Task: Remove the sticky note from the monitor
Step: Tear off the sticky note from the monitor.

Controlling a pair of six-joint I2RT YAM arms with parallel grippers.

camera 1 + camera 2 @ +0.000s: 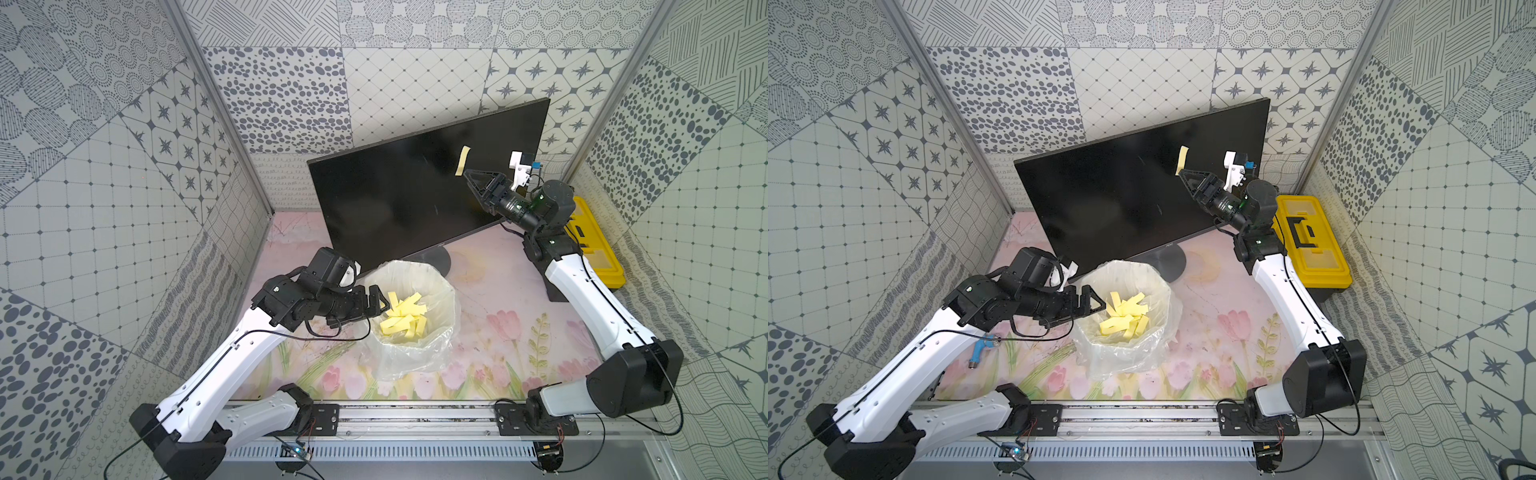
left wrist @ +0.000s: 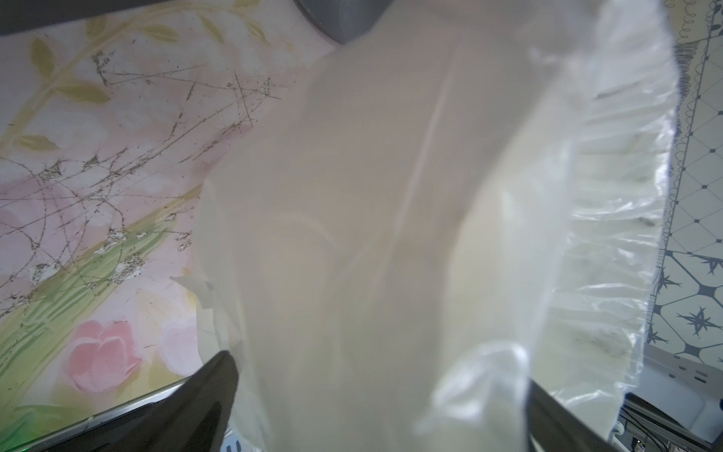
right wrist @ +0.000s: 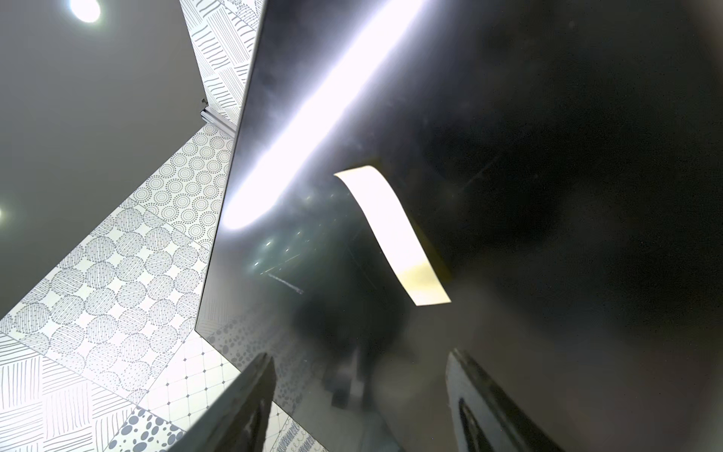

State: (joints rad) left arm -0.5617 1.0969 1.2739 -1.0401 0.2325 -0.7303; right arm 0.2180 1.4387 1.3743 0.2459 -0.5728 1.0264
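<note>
The monitor stands at the back of the table, angled to the left. A pale yellow sticky note hangs on the right part of its screen, with the lower end curling away from the glass. My right gripper is open just below the note's lower end, close to the screen, with nothing between its fingers. My left gripper is open at the left rim of the bin, its fingers either side of the clear liner.
A white bin with a clear liner stands in front of the monitor's stand and holds several yellow notes. A yellow-and-black toolbox lies at the right. A small blue object lies under my left arm.
</note>
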